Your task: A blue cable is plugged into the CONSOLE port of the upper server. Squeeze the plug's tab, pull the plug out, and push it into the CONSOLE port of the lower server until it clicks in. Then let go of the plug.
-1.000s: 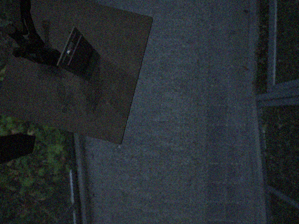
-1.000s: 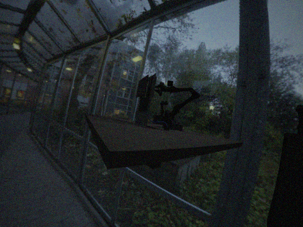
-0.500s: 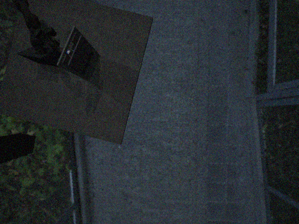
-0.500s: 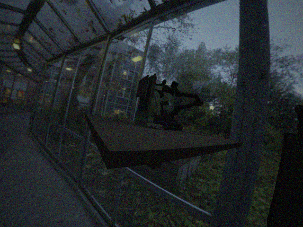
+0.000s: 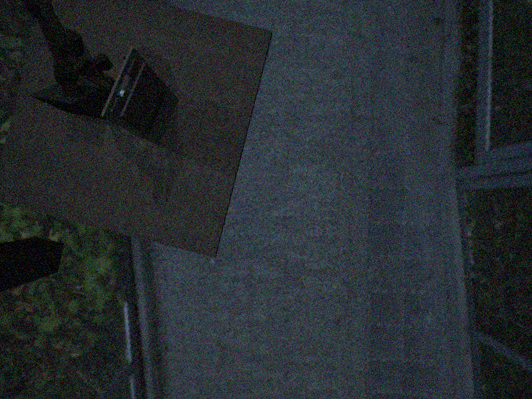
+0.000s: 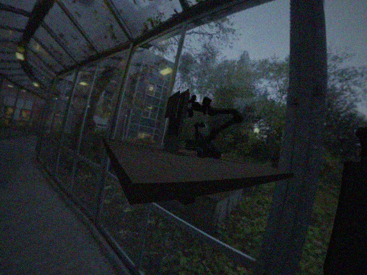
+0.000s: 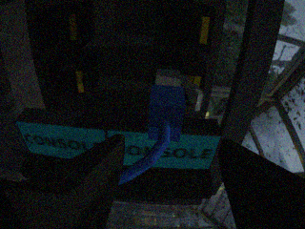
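Observation:
The blue plug (image 7: pixel 167 107) sits at a port above the right CONSOLE label (image 7: pixel 197 155) in the wrist view. Its blue cable (image 7: pixel 145 164) (image 6: pixel 194 147) runs down and left from it. A second CONSOLE label (image 7: pixel 59 142) is to the left; the port there is too dark to make out. My gripper (image 7: pixel 173 145) (image 6: pixel 190 106) is open, its two dark fingers apart on either side of the plug's line, short of the plug and not touching it. The servers (image 5: pixel 147 97) (image 6: pixel 178 107) are dark upright shapes. I cannot tell from the picture which label belongs to the upper server.
The servers and arm stand on a brown table (image 5: pixel 188 195) (image 6: pixel 183 173). The light is very dim. Yellow marks (image 7: pixel 204 31) show on the server fronts. A dark upright post (image 7: pixel 250 57) is right of the servers in the wrist view.

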Available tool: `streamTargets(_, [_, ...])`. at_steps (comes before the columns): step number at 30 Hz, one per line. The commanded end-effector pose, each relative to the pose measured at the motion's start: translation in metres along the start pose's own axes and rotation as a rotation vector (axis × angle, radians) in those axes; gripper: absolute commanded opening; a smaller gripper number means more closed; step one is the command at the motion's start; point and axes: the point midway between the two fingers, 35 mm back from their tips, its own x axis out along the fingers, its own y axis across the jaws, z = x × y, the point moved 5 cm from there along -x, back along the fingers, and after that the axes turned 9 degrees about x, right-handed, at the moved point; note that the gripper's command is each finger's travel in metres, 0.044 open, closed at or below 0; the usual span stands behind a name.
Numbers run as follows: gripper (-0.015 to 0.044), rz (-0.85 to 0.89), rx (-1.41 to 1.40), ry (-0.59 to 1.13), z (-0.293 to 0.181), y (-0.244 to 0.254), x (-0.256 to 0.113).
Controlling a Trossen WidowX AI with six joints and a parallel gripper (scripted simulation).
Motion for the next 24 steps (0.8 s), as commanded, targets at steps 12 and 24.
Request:
streamTargets(12, [0.0239, -0.004, 0.003, -0.003, 0.007, -0.001, 0.022])
streamTargets(24, [0.0239, -0.004, 0.003, -0.004, 0.012, 0.001, 0.040])
